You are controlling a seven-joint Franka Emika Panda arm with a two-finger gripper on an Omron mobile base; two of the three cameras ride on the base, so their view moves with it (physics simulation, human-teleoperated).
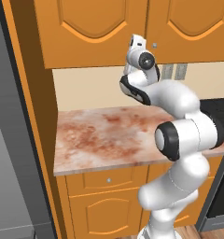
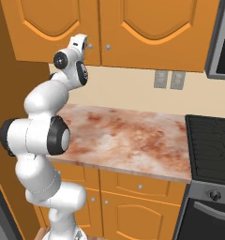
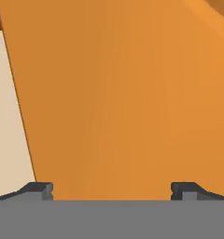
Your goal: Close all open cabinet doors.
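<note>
The gripper (image 3: pixel 112 190), fingers spread wide and holding nothing, faces the left cabinet door (image 3: pixel 128 93) straight ahead at its lower edge above the worktop (image 1: pixel 109 135), near the right cabinet door (image 2: pixel 152 28).

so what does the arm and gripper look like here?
Arm: glossy white rounded links with dark grey/black joint rings and round caps, one at the elbow, one near the wrist. No cables or markings that I can make out. Gripper: two small dark grey fingertips with squared, blocky ends, seen in the hand view.
</note>
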